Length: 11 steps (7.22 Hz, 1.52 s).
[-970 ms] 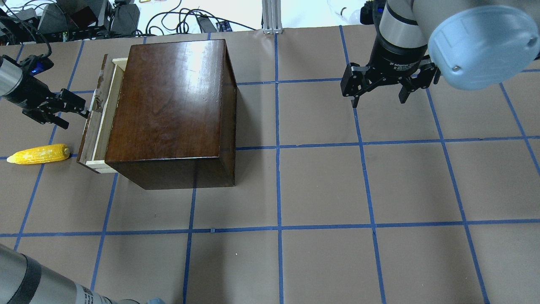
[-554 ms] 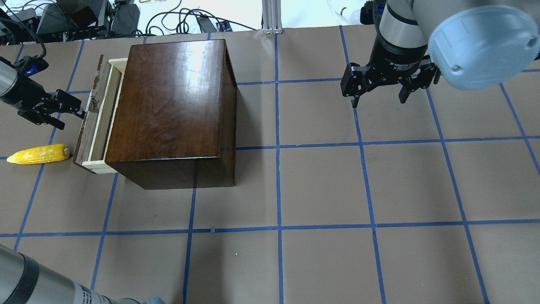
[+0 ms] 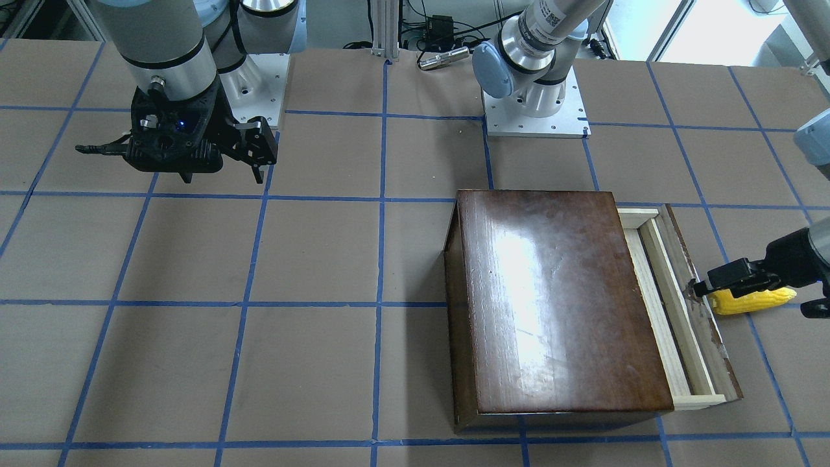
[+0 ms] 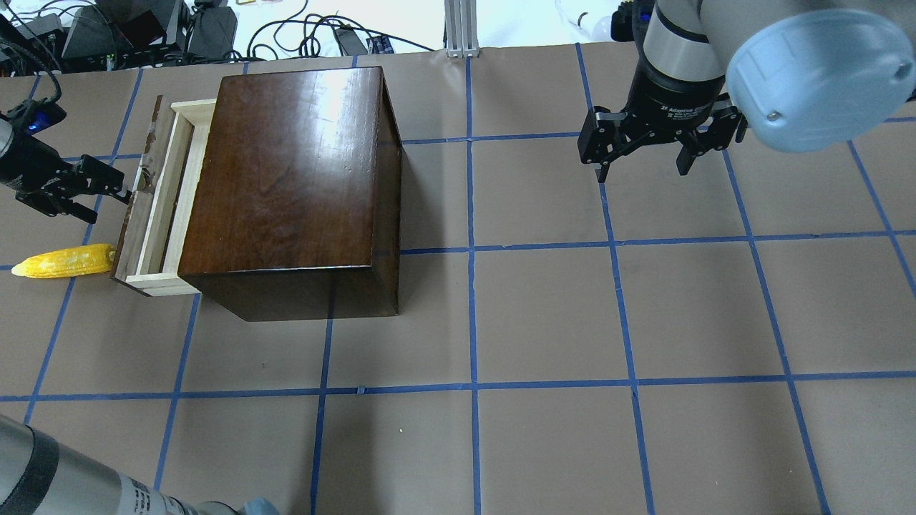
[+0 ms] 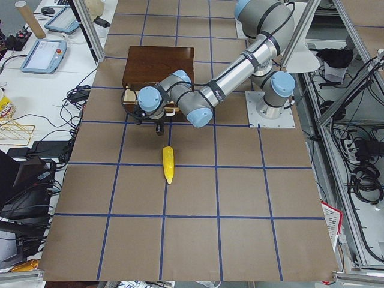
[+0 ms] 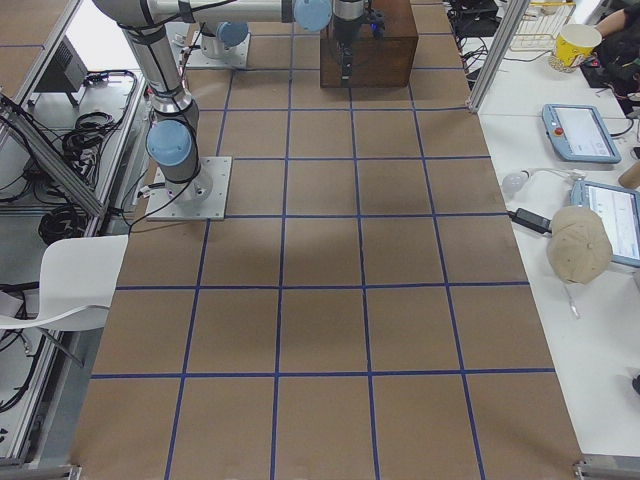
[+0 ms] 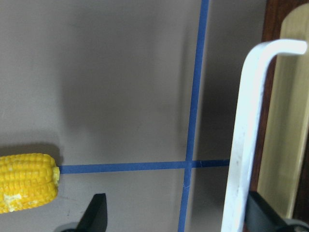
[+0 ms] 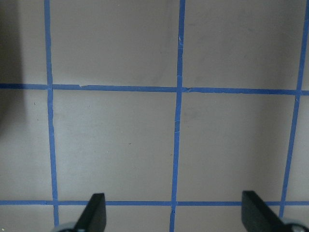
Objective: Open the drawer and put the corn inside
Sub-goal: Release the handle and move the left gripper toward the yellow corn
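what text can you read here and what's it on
"2F Adaptive": white print on the collar above the right gripper; the rest is blurred.
Sticker on the left arm: too small to read.
On the box, drawer and corn: no text.

Robot lab — taped-grid table [image 4: 544, 315] w/ cables [image 5: 363, 180].

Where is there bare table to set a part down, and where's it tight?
Free: the wide stretch between the box and the right gripper, and the rows on the robot's side of the box. Crowded: left of the box, where the open drawer, left gripper and corn sit close together.
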Each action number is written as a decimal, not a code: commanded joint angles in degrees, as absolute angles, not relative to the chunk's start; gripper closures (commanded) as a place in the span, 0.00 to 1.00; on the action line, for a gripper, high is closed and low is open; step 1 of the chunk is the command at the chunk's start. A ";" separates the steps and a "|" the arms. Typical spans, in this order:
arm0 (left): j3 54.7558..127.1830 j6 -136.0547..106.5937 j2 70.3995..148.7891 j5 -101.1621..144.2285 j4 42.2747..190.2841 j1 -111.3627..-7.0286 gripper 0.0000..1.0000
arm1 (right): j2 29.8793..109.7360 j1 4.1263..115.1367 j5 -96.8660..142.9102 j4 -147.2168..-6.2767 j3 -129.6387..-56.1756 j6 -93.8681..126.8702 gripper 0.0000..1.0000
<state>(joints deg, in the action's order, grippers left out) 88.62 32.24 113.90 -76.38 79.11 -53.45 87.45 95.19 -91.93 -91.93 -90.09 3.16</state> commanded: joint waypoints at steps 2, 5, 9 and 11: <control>88.51 32.34 113.91 -76.38 79.10 -53.00 0.00 | 87.45 95.19 -91.93 -91.93 -90.09 3.16 0.00; 88.16 32.34 113.38 -76.38 79.10 -52.91 0.00 | 87.45 95.19 -91.93 -91.93 -90.09 3.16 0.00; 87.98 36.54 112.15 -79.43 79.01 -51.52 0.00 | 87.45 95.19 -91.93 -91.93 -90.09 3.16 0.00; 88.50 48.19 112.76 -82.95 75.36 -50.45 0.00 | 87.45 95.19 -91.93 -91.93 -90.09 3.16 0.00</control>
